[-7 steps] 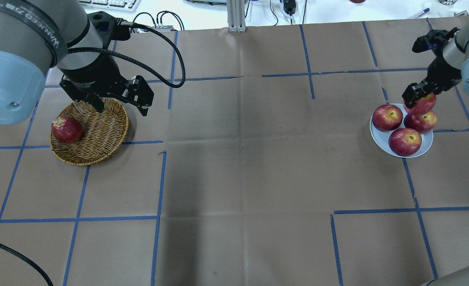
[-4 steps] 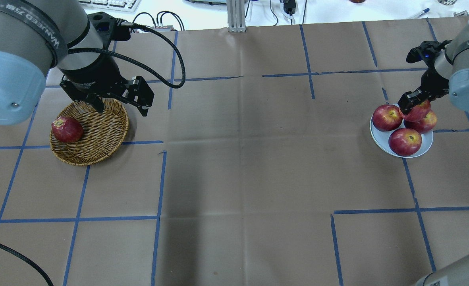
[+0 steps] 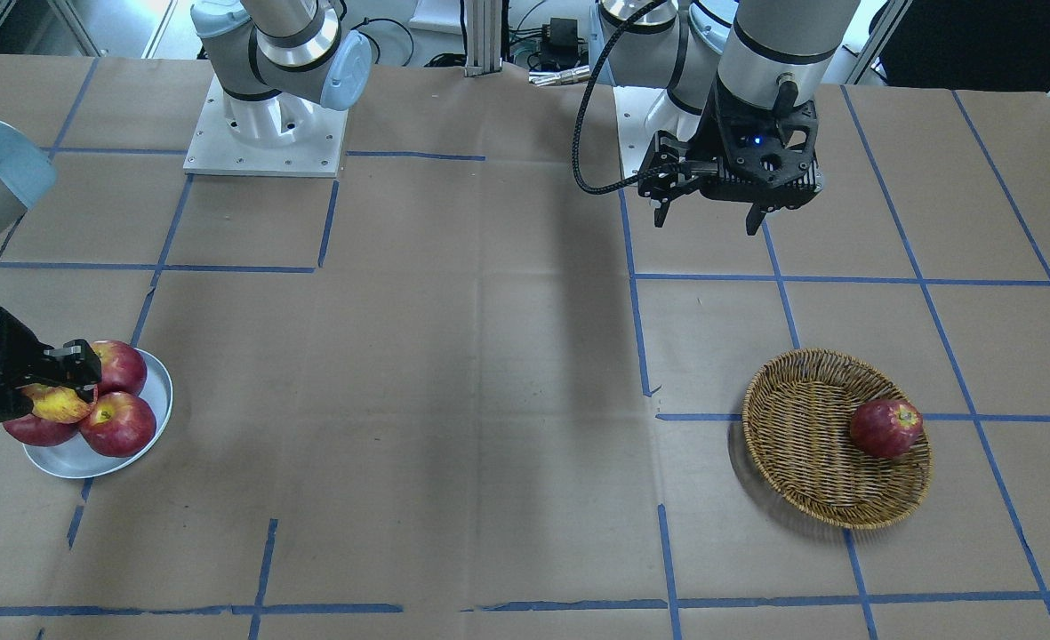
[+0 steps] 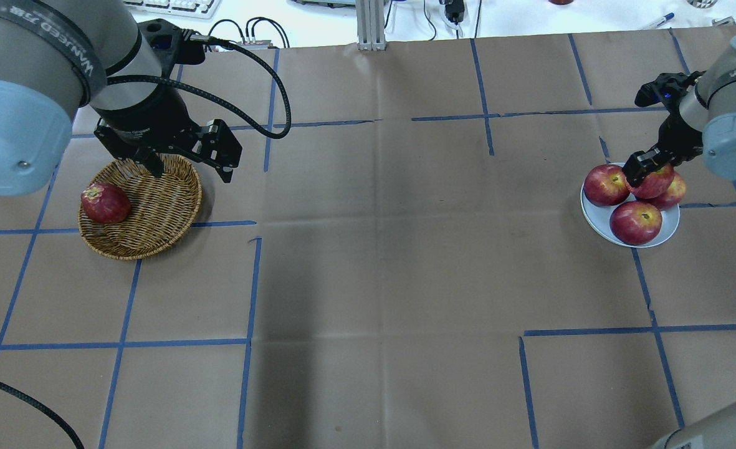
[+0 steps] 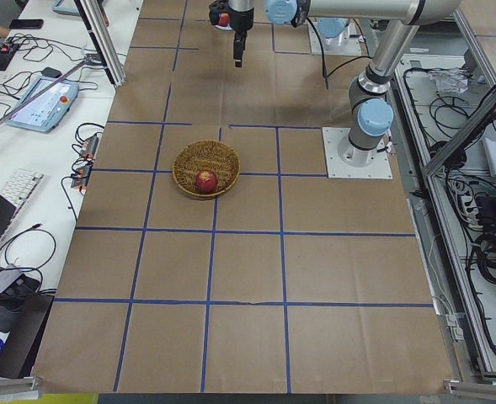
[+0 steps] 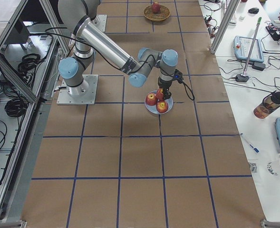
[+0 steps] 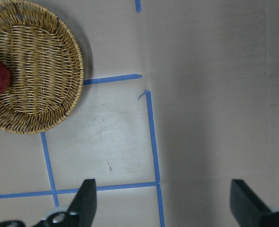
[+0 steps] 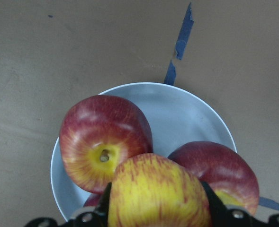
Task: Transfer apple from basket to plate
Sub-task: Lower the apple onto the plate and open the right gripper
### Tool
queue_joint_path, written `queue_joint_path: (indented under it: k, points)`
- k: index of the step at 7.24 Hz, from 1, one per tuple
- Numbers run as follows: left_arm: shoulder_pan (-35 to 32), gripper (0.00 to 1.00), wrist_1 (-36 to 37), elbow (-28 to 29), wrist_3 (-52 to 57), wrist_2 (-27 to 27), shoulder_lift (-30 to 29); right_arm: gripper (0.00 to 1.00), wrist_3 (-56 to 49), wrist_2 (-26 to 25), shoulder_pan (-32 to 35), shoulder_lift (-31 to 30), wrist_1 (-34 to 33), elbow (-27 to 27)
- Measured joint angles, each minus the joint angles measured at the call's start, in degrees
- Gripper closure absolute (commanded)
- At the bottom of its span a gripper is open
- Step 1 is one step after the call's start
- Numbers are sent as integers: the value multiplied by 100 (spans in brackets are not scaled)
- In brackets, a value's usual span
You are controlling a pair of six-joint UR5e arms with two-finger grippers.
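The right gripper [image 4: 648,173] has sunk lower, clamped on the apple [image 8: 158,194] above the plate [image 8: 196,118]. Released atop the other apples [image 8: 103,142], it may roll off — little room.

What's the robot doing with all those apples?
Its right gripper is shut on a yellow-streaked apple, holding it right over the plate, where three red apples already lie. It hasn't let go yet. The left gripper hangs open near the basket, holding nothing. One dark red apple sits in the basket.
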Motion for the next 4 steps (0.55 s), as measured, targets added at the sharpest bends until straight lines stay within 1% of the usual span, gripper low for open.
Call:
queue_joint_path:
  k: [2, 3, 4]
  points:
    - [0, 1, 0, 0, 0, 0, 1, 36, -51, -63, -1, -74, 97, 11]
    - [0, 1, 0, 0, 0, 0, 0, 16, -62, -101, -1, -101, 137, 14]
    - [0, 1, -2, 0, 0, 0, -1, 0, -66, -118, -1, -114, 173, 15]
